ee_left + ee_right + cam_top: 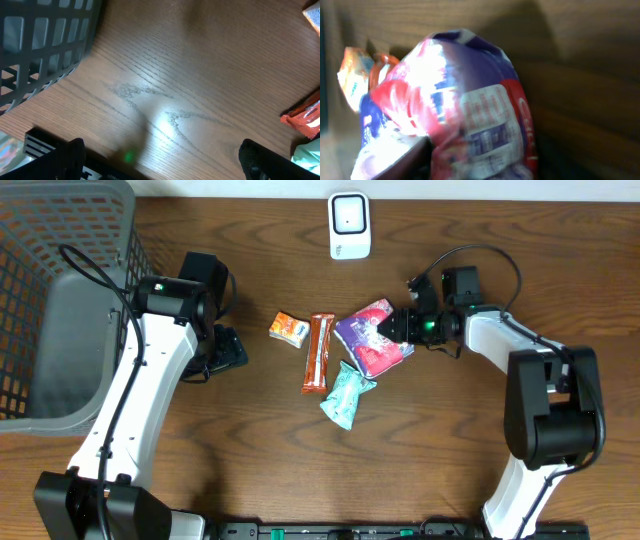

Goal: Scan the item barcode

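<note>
Purple packet (470,115) blurred, bottom edge cropped

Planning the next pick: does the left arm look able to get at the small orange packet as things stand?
Probably yes. The left gripper is open, only bare table lies between it and the small orange packet, and nothing covers it; the orange bar lies beyond.

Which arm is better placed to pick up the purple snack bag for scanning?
Right. The right pincer is at the purple bag, which fills its wrist view; the left pincer hangs open beside the basket, well away from it.
</note>
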Motion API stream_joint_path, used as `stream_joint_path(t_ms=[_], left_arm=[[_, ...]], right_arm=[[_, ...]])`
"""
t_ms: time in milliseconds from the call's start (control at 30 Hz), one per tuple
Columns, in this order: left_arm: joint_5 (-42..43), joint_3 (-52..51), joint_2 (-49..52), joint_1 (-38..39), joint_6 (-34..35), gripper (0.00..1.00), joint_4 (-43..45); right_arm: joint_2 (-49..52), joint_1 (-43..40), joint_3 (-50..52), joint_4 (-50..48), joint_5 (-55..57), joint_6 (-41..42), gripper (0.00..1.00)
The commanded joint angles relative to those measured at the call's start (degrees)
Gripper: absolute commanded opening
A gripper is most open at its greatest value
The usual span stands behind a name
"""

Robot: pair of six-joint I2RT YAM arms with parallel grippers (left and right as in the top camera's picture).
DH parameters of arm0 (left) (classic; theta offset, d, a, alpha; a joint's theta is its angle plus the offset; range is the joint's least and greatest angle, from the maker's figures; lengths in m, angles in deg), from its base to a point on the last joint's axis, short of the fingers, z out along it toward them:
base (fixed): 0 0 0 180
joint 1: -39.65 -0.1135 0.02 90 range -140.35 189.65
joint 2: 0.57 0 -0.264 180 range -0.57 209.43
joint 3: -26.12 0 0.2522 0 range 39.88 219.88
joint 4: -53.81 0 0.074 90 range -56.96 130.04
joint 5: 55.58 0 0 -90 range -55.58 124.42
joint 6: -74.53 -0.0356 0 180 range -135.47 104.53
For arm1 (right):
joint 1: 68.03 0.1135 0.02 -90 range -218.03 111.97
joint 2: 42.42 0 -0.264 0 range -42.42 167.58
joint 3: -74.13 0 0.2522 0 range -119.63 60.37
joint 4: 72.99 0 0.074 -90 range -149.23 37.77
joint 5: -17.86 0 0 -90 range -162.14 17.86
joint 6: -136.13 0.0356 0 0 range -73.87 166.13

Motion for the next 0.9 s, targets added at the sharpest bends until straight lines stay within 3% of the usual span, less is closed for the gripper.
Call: stream_joint_path(t_ms=[0,33,267,367,500,667,867], left_arm=[[-0.13,-0.24,-0.20,-0.31,0.68,0.98,-0.24],[-0.13,-0.24,-0.20,-0.31,0.70,0.98,-0.24],[-0.13,-0.24,-0.20,-0.31,0.68,0.98,-0.24],[-0.13,-0.24,-0.20,-0.31,0.70,0.98,-0.24],[-0.13,-0.24,-0.20,-0.31,0.70,0.98,-0.24],[-0.13,-0.24,-0.20,-0.31,0.70,0.98,-0.24],[-0.13,-0.24,-0.20,-0.31,0.70,0.98,-0.24]], right_arm=[[3.08,0.90,0.59,1.01,-4.55,-1.07,0.19],[2.67,0.76,0.57,1.07,-4.55,-0.09,0.01],[-8.22,-0.15,0.07,4.26,0.24,2.43,0.01],[-16.76,1.11,-0.37,8.37,15.56,6.45,0.01],[-26.71,5.70,-0.37,14.71,44.81,10.36,0.01],[-28.52,14.27,-0.07,24.50,82.25,16.02,0.01],[-21.03,19.12,0.50,28.61,90.29,21.38,0.03]])
